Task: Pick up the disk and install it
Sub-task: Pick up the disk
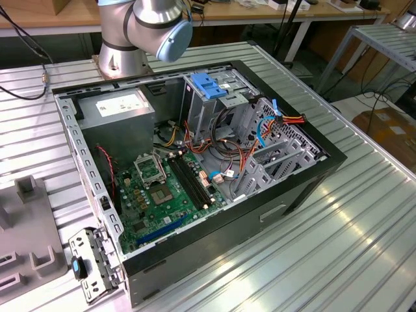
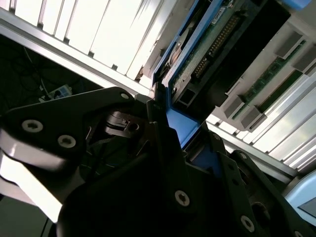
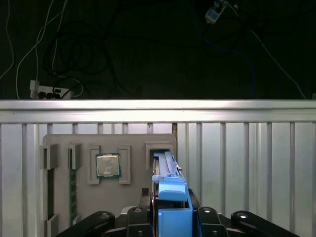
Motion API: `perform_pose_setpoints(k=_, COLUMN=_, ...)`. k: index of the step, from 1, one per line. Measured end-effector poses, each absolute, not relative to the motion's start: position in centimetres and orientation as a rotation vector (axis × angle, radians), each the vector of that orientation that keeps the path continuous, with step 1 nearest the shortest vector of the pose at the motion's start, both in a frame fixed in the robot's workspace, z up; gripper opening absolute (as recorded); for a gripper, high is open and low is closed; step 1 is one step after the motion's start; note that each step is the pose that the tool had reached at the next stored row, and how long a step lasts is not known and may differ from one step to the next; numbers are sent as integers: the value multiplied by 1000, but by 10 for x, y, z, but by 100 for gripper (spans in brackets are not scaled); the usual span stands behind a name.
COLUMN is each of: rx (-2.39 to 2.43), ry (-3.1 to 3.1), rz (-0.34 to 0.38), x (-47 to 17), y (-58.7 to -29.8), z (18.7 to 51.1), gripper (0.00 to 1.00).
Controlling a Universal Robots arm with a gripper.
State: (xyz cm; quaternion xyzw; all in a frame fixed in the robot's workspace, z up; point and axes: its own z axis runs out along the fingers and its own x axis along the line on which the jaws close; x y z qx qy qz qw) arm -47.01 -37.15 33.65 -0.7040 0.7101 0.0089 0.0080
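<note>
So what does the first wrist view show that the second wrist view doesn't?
First wrist view: a square chip sitting in its pocket. Second wrist view: the green circuit board and connector pins on one face of the disk. Both wrist views: the disk with its blue rail, the gripper astride it, the grey tray and the ribbed metal table.
</note>
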Motion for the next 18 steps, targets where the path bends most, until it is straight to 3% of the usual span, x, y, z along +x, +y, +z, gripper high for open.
perform_pose_setpoints(k=18, rx=-2194, ry=2213, rz=42, x=-470, y=-372, z=360, gripper=37)
